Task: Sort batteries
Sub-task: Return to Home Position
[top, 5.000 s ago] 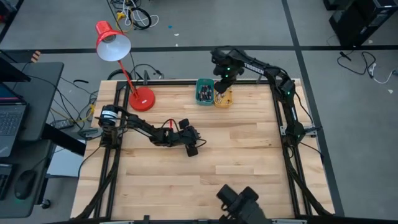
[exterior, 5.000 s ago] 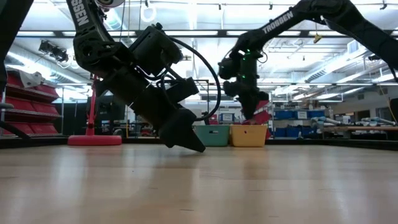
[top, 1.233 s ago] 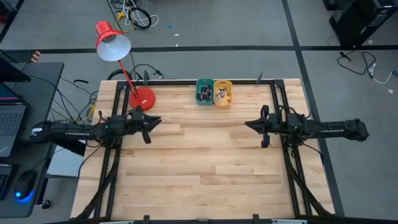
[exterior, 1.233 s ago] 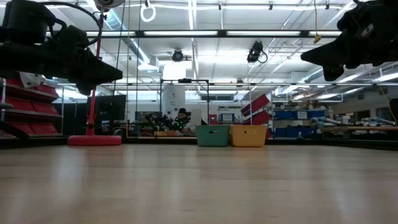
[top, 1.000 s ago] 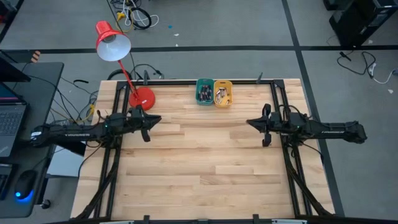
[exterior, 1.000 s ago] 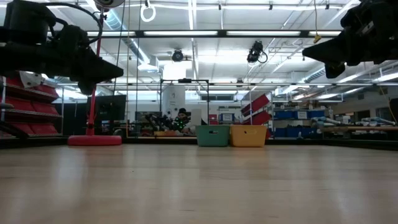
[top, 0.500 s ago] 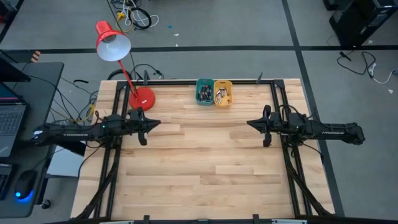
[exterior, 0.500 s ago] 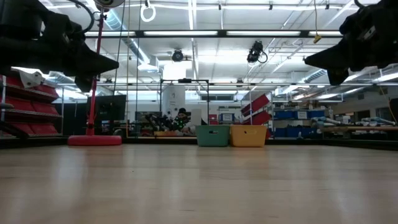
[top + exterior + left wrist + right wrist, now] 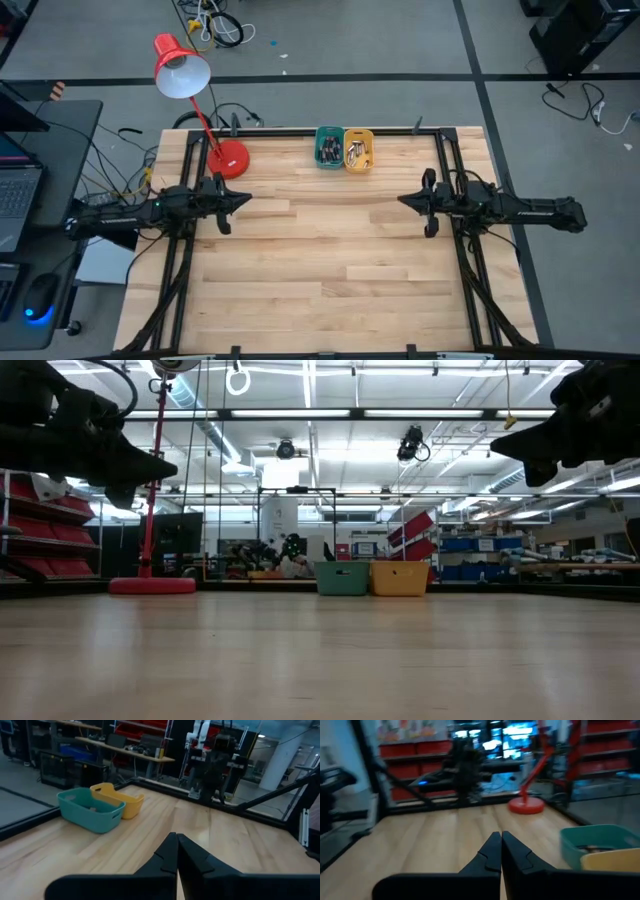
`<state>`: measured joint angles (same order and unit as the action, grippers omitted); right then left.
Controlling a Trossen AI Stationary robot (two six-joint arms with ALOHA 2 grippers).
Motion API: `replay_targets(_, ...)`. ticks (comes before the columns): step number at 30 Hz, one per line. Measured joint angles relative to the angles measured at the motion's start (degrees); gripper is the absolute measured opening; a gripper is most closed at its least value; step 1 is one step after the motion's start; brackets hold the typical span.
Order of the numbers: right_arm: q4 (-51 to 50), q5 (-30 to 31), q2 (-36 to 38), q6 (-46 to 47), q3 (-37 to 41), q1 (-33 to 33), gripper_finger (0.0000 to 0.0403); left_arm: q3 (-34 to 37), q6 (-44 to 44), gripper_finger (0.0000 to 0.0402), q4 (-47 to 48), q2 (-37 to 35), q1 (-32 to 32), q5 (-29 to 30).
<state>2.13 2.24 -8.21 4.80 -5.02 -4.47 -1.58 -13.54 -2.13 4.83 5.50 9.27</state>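
Two small bins stand side by side near the table's far edge: a teal bin point(image 9: 329, 148) and a yellow bin point(image 9: 359, 150). Small dark and silvery batteries point(image 9: 330, 151) lie inside them; single cells are too small to tell apart. My left gripper point(image 9: 247, 198) hovers shut over the table's left side, pointing right. My right gripper point(image 9: 402, 200) hovers shut over the right side, pointing left. Both hang well above the wood in the low view, the left gripper point(image 9: 165, 465) and the right gripper point(image 9: 500, 448). The left wrist view shows the teal bin point(image 9: 92, 809) and the yellow bin point(image 9: 121, 802) ahead.
A red desk lamp stands with its base point(image 9: 229, 158) on the table's far left corner, close to my left arm. The black frame rail point(image 9: 300, 130) runs along the table's far edge behind the bins. Bare wood point(image 9: 320, 260) lies between the two grippers.
My left gripper has drawn back a little toward the table's left edge, rising and closing. The right gripper has moved up and away from the bins to the table's right side. The bins have not moved.
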Motion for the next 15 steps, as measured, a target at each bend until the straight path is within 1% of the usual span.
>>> replay_targets(2,0.7,2.1,0.0,0.0,0.0,0.0,0.0000,0.0,-0.1,0.0012,2.2,-1.9,0.0,0.3)
replay_targets(6,0.7,2.4,0.0,0.1,0.0,0.0,0.0000,-0.1,0.4,0.0012,3.4,-4.9,0.0,0.3)
replay_targets(11,-0.2,2.3,0.0,1.0,0.0,0.2,0.0000,-0.1,1.7,0.0012,3.6,-4.9,0.0,0.1)
replay_targets(15,-4.2,2.7,0.0,1.2,0.0,1.5,0.0000,-0.2,1.4,0.0012,3.9,-4.8,0.0,-0.7)
